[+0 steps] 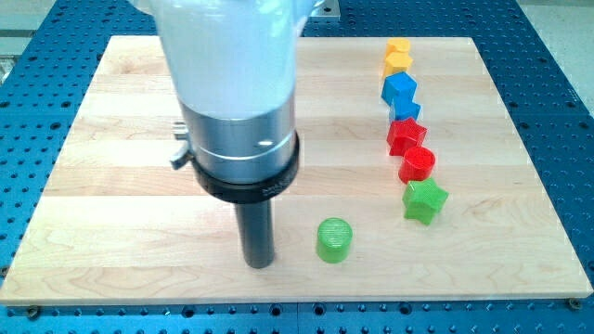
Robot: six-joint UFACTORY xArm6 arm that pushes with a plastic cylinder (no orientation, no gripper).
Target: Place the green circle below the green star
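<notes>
The green circle (334,239) stands on the wooden board (111,186) near the view's bottom, a little right of centre. The green star (425,200) lies up and to the right of it, at the lower end of a column of blocks. My tip (259,263) rests on the board just left of the green circle, with a small gap between them. The arm's large pale and metal body hides the board above the tip.
Above the green star a column runs towards the view's top: a red circle (418,164), a red star (406,135), two blue blocks (400,95), and two yellow blocks (397,57). A blue perforated table surrounds the board.
</notes>
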